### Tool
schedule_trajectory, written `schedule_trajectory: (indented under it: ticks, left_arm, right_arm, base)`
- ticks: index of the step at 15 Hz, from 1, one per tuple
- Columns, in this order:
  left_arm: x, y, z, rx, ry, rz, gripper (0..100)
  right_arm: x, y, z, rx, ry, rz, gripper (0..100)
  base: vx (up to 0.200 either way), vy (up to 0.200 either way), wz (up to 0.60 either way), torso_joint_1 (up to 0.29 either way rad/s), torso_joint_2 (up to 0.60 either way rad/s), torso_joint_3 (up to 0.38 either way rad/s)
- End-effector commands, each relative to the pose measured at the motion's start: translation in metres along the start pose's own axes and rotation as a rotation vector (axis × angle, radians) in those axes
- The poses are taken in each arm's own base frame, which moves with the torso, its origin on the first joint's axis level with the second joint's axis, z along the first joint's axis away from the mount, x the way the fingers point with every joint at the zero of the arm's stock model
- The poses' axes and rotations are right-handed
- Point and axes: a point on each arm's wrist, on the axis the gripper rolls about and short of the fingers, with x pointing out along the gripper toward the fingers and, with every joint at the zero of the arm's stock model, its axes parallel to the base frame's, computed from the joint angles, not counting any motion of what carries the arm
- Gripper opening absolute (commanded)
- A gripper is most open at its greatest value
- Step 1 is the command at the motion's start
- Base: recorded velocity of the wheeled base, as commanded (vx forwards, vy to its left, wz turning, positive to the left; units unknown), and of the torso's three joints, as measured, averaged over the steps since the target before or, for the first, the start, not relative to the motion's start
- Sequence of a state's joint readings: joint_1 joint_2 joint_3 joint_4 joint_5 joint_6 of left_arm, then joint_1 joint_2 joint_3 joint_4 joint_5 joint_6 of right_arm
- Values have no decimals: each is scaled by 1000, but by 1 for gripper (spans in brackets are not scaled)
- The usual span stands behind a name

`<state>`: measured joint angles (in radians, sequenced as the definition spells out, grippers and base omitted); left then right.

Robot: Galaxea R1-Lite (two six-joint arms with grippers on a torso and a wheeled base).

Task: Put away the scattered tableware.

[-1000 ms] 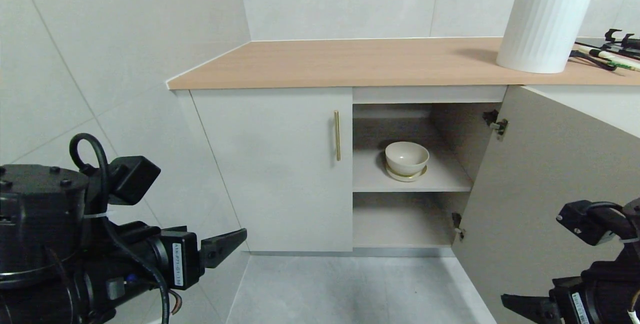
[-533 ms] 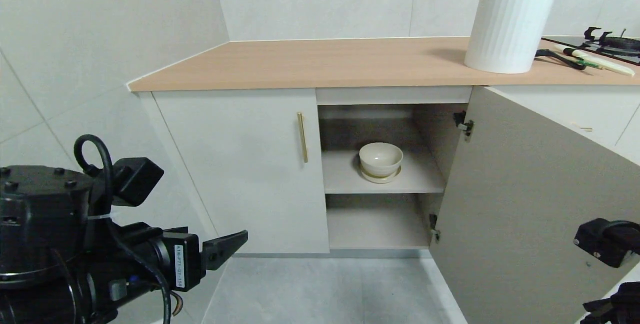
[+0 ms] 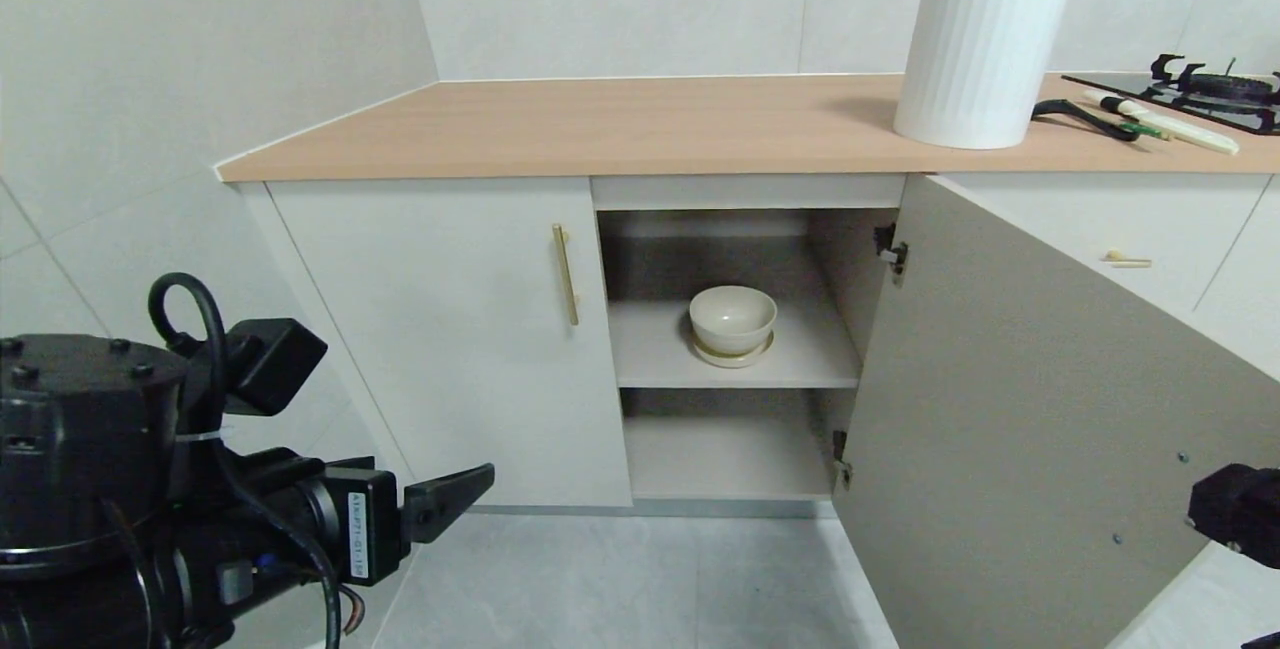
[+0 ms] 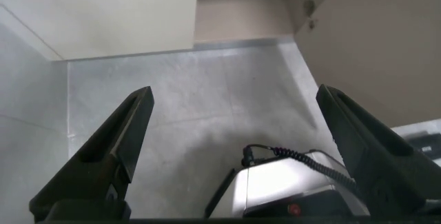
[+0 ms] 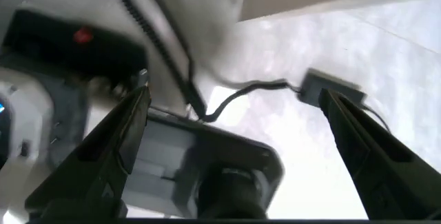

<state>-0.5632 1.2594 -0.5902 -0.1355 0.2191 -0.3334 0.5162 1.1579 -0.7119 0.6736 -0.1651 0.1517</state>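
Swinging to the right, the head camera is now taking in more of the counter's right end, and the right arm is passing out beyond the lower right edge of that view.

Nearest, the left gripper (image 4: 234,96) is hanging low over the grey floor (image 3: 650,579) with its jaws spread wide, holding and touching nothing. The right gripper (image 5: 234,94) is likewise gaping wide and carrying nothing.

Beyond them one cupboard is standing with two doors: the closed door (image 3: 430,329), bearing one brass handle (image 3: 566,273), and the open door (image 3: 1000,409), swung out toward the robot's right. Inside, two shelves are showing. The upper shelf (image 3: 660,349) is carrying one cream bowl (image 3: 733,317), sitting upright on one small plate (image 3: 733,361); the lower shelf (image 3: 720,454) is lying below it.

Farther off, the wooden counter (image 3: 600,124) is bearing one white ribbed cylinder (image 3: 985,44), standing upright. Just beside it a few utensils (image 3: 1150,119) are lying, too small to count, with a stove burner (image 3: 1215,87) behind them.
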Motion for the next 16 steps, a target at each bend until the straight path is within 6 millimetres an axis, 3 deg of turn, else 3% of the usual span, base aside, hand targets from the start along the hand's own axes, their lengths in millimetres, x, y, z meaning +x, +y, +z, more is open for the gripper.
schedule_trajectory:
  ticks: [1,6,9,14,16]
  left_arm:
    - [0,0,0,-1,0,0,100]
    - [0,0,0,-1,0,0,100]
    - [0,0,0,-1,0,0,100]
    - [0,0,0,-1,0,0,100]
    - [0,0,0,-2,-3,-1,100]
  right_arm:
    - [1,-6,2,40,1,-55,100]
    - [-11,-39,12,198,-48,-222,100]
    - [-25,-56,5,206,-78,-291,100]
    - [-49,-53,2,189,-310,-226,100]
    - [-50,-52,1,185,-317,-213,100]
  base:
    - [0,0,0,0,0,0]
    - [0,0,0,0,0,0]
    - [0,0,0,0,0,0]
    - [0,0,0,0,0,0]
    - [0,0,0,0,0,0]
